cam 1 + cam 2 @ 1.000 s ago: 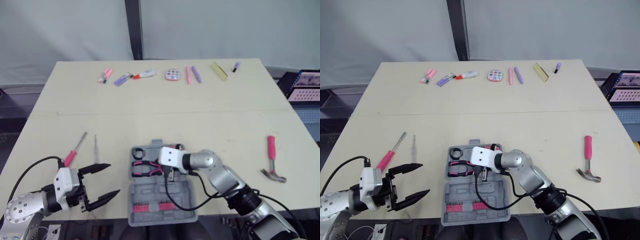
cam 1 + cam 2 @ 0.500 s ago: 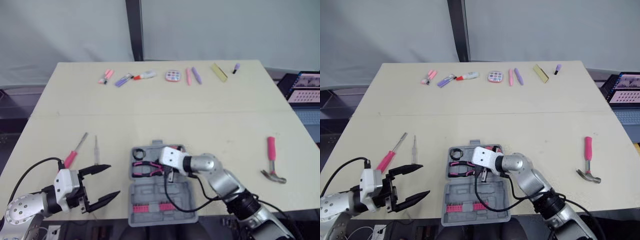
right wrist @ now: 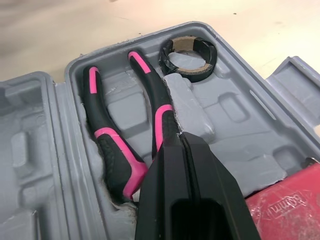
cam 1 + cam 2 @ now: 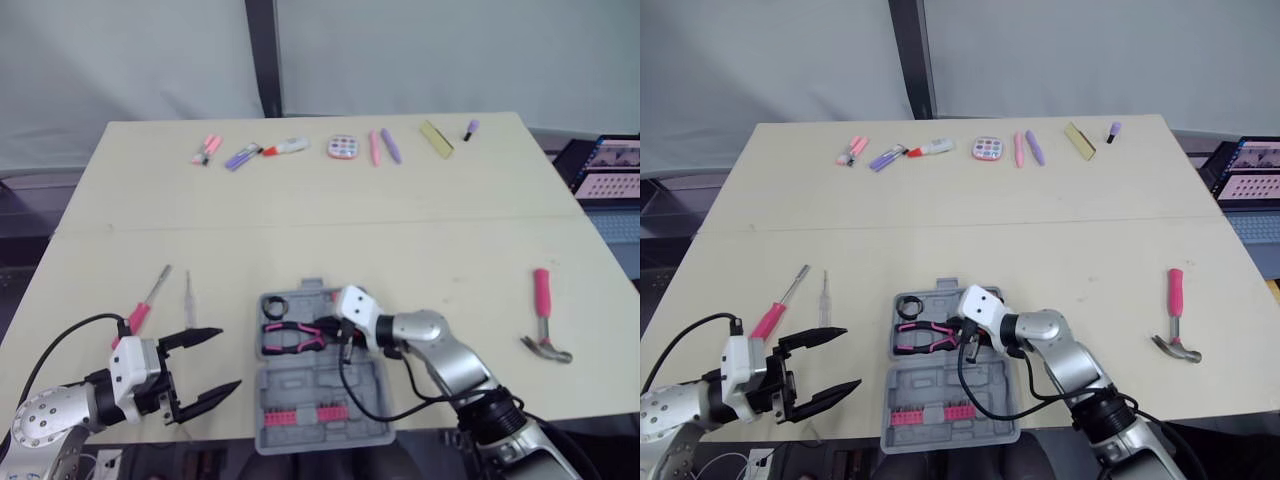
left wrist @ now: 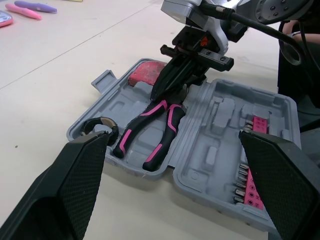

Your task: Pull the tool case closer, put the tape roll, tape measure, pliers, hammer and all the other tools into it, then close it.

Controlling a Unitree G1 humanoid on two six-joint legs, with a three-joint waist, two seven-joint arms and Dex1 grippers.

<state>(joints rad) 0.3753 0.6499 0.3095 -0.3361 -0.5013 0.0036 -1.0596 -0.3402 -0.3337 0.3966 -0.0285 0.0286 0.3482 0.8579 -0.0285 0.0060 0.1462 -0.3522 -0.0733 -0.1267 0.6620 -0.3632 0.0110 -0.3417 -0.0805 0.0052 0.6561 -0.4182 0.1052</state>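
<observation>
Pliers [image 3: 107, 140] with pink-and-black handles lie in a moulded recess in the far half of the open grey tool case [image 4: 300, 380]. The case sits at the near edge of the tabletop [image 4: 320, 220], about midway between the two arms. In the same half, a black tape roll [image 3: 194, 76] rests in the corner just beyond the handle ends, and a red tape measure [image 3: 287, 205] lies on the other side, just beside the right pincer [image 3: 178, 145]. That pincer is down inside the case with its two black fingers pressed together, their tips at the head end of the pliers. The head itself is hidden beneath them, so whether they pinch it cannot be told. The near half of the case holds a row of pink bits [image 4: 310, 413].

The left pincer [image 4: 228, 357] hovers at the near left edge of the tabletop, well apart from the case, with its fingers spread wide and nothing between them. Just beyond it lie a pink-handled screwdriver [image 4: 148, 300] and a slimmer pale screwdriver [image 4: 190, 297], side by side. The hammer [image 4: 543, 320], pink-gripped, lies well off to the right of the case. A row of small markers [image 4: 340, 150] lines the far edge.
</observation>
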